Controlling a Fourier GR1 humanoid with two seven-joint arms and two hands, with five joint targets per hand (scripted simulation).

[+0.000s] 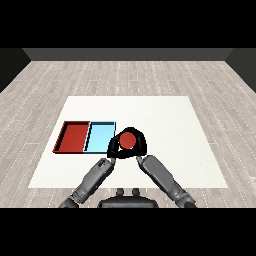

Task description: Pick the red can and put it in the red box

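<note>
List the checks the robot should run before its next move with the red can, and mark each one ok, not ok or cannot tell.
1. Can held: ok, the right hand and the left hand curl round it from both sides.
2. Can in red tray: not ok, it is right of both trays.
3. Red tray free of other things: ok.
4. Blue tray lies between can and red tray: ok, so carry the can over it.
5. Can lifted off the table: cannot tell.
</note>
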